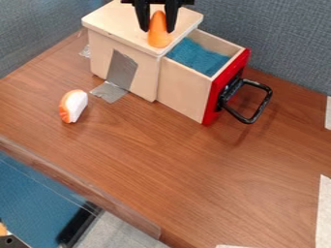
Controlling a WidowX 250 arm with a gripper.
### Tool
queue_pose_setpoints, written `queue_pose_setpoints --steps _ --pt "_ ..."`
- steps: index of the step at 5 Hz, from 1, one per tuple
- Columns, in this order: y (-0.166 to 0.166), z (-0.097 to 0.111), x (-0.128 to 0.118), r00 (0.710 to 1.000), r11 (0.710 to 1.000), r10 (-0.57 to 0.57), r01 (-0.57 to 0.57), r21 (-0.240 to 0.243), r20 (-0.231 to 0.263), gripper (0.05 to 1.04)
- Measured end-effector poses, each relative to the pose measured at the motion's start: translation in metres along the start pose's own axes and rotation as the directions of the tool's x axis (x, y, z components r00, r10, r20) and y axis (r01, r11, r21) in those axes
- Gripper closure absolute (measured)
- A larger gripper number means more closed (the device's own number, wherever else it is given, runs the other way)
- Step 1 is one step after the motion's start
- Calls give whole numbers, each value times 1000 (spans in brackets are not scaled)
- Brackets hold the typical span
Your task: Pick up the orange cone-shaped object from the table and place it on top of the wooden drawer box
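The black gripper [156,24] is at the top edge of the view, over the lid of a light wooden box [123,26]. Between its two fingers is an orange, carrot-like object [158,36], its rounded lower end pointing down toward the box top; whether it rests on the lid I cannot tell. The box's drawer [188,89] is pulled out, showing a blue lining [197,56] inside. It has a red front [223,89] and a black handle [257,107]. An orange-and-white sushi-like piece [73,105] lies on the table left of the box.
Grey tape [121,70] fixes the box to the brown wooden table [174,169]. Grey-blue walls [284,38] rise behind. A clear raised edge [84,186] borders the table's lower left, and white strips [323,208] lie at the right.
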State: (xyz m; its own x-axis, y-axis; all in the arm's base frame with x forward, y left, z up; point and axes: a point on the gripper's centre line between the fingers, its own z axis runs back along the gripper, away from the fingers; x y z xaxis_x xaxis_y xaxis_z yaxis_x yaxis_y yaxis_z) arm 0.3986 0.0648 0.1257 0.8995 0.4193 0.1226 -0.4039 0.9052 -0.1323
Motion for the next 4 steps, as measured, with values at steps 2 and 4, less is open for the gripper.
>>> queue_pose_setpoints --steps 2,4 --pt "3 -1 10 1000 1000 8 -9 27 11 494" --pt "1 4 13 1000 999 -9 9 32 3 73"
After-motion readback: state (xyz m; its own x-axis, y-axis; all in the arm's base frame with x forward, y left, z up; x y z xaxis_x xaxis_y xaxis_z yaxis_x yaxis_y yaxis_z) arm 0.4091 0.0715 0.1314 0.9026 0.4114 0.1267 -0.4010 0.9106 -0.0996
